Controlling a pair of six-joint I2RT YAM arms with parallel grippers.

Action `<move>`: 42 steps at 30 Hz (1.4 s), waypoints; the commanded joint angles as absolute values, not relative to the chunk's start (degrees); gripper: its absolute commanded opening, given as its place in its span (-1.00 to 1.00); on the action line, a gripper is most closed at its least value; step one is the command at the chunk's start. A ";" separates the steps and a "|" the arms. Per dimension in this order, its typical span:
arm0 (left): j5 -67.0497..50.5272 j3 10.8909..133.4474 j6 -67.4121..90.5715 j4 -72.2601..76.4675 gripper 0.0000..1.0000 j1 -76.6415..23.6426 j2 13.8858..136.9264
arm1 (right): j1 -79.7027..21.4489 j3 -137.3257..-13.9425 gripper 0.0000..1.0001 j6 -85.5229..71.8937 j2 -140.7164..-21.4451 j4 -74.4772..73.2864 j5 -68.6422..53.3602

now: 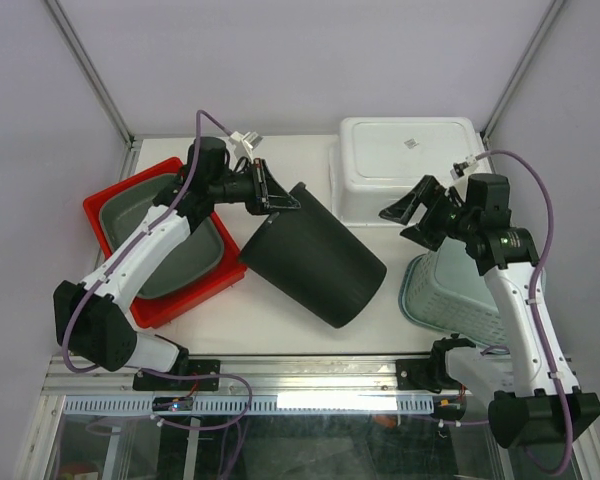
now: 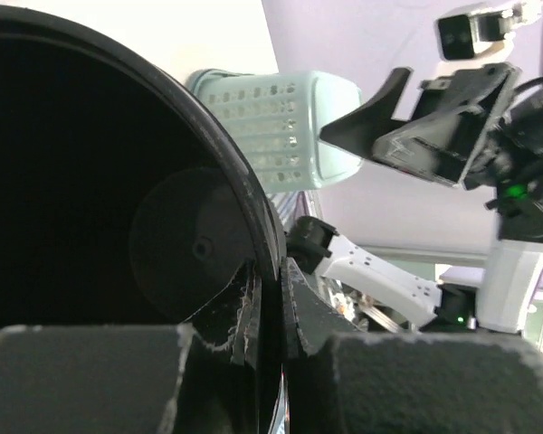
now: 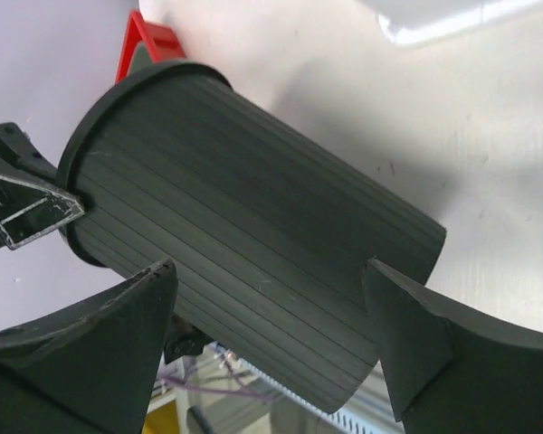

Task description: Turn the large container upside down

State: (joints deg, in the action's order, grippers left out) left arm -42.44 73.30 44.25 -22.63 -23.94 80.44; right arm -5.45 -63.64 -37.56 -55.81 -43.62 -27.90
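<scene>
The large container is a black ribbed round bin held tilted on its side in the air over the middle of the table, its mouth toward the back left. My left gripper is shut on its rim. In the left wrist view one finger sits inside the dark container and the other outside, with the left gripper pinching the wall. My right gripper hangs open to the right of the container, apart from it. From the right wrist, the container's ribbed side lies beyond the spread right gripper.
A red tray holding a grey-green tub stands at the left. A white tub sits upside down at the back right. A pale green perforated basket lies at the front right, under the right arm.
</scene>
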 commanded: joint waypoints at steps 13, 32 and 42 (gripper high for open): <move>-32.80 77.55 25.86 -26.58 0.45 -24.04 84.75 | -5.28 -54.20 0.61 -43.24 -46.20 -54.94 -28.88; -20.68 79.19 14.02 -36.15 -0.28 -25.90 84.29 | -10.52 -44.88 -0.41 -55.04 -43.85 -44.70 -33.12; -19.05 78.15 14.33 -36.12 -0.71 -25.93 85.24 | -10.72 -50.45 -1.00 -57.05 -40.35 -36.46 -35.57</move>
